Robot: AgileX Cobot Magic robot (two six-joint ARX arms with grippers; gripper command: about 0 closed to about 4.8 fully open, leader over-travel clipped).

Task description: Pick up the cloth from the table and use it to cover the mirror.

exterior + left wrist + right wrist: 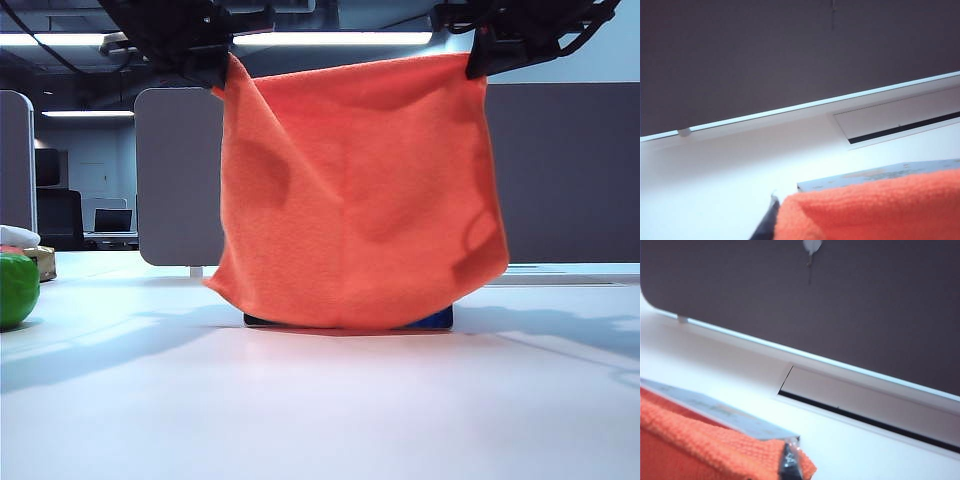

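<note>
So the cloth (pixel 355 190) hangs like a curtain between the two grippers, stretched by its top corners with its long edge running level from one to the other. The left gripper (pixel 212 70) is pinched tight on the upper left corner and the right gripper (pixel 480 62) is clamped on the upper right one, both up high. The mirror (pixel 430 320) sits straight below and between them, on the table (pixel 320 400), almost fully hidden behind the sheet; only a dark strip of its base peeks out under the hem. In the wrist views its top edge (pixel 875 175) lies just past the orange fabric. Neither arm is nearer, it's dead centre. I'd guess the next bit is lowering and letting go. The grey-brown divider (pixel 180 180) stands well behind.
</note>
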